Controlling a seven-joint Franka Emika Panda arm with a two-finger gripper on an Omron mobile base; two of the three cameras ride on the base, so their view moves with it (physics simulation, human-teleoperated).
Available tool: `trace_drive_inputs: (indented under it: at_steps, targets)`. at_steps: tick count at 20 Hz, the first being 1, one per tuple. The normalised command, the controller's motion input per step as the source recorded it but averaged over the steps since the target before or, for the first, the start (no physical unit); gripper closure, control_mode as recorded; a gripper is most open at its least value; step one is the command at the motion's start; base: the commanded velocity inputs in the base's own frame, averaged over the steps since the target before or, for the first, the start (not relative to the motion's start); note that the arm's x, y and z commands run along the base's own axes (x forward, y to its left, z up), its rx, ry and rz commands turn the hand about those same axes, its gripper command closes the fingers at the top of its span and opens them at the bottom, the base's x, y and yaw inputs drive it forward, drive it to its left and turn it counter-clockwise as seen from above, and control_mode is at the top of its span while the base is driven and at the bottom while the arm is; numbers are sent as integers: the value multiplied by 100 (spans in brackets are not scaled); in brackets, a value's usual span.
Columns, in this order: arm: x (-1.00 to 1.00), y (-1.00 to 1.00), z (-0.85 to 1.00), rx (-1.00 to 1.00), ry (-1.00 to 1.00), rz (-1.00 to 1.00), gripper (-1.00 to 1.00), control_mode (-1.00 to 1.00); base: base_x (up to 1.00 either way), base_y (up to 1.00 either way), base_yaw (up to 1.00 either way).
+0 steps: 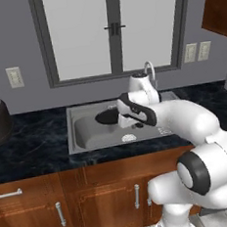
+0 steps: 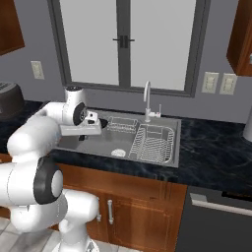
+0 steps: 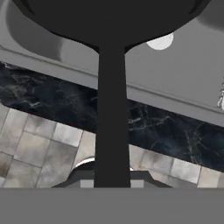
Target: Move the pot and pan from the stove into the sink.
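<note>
Pincer clenched on pan by its long handle, pan hanging ahead of it over sink basin, w/ counter edge below & behind. Drain just under pan. Risk: grip's at handle's far end, so pan could tip or swing & clip sink wall if let go high. Pot's whereabouts: can't say.

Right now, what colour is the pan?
Black; the pan shows best in the hand view.
</note>
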Motion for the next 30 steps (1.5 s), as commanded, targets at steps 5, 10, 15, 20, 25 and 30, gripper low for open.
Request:
trace_drive_inputs:
  at_steps: [5,10,15,20,25,30]
  targets:
    - [59,1,-24,-5,17,5,100,-100,0,0,0]
    - [31,-27,-24,0,22,19,100,-100,0,0,0]
    - [8,-12,-12,0,11,13,100,-100,0,0,0]
    - [2,0,-5,-1,0,0,100,-100,0,0,0]
    - [10,0,-24,-1,0,0,100,-100,0,0,0]
    - [27,0,-29,-2,-4,0,100,-100,0,0,0]
